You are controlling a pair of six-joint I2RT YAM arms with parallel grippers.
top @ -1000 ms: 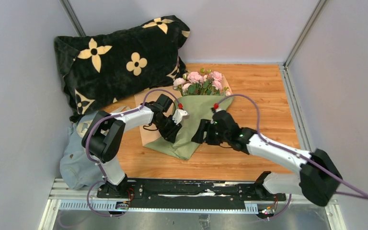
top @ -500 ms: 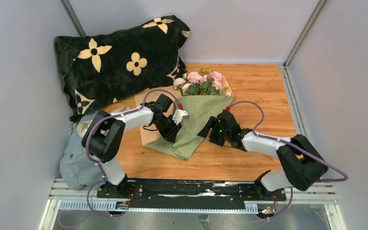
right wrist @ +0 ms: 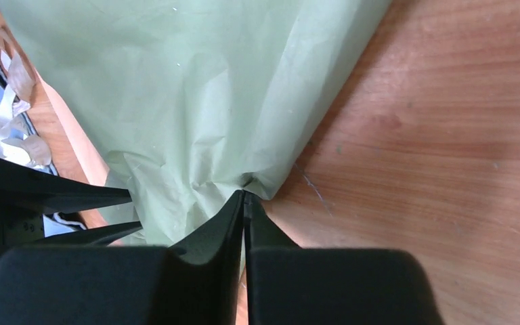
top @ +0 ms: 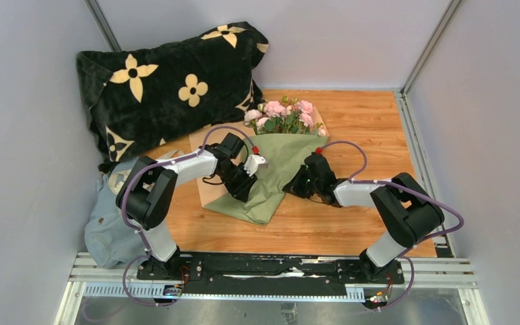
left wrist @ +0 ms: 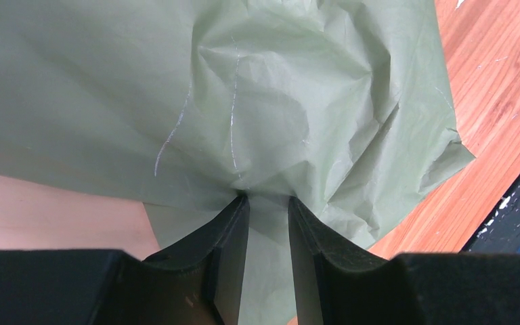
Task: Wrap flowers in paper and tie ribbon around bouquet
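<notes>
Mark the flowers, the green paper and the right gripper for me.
flowers (top: pixel 281 116): top view, on the pink blooms.
green paper (top: pixel 269 186): top view, on the sheet's middle.
right gripper (right wrist: pixel 244 196): right wrist view, at its closed fingertips, pinching the paper's edge.

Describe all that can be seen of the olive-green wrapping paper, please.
The olive-green paper is a thin, matte, creased sheet folded into a cone over the flowers, whose blooms stick out at its far, wide end. It lies on the wooden table, partly over the tan paper. The left gripper pinches a gathered fold on one side; the right gripper pinches its edge on the other.
</notes>
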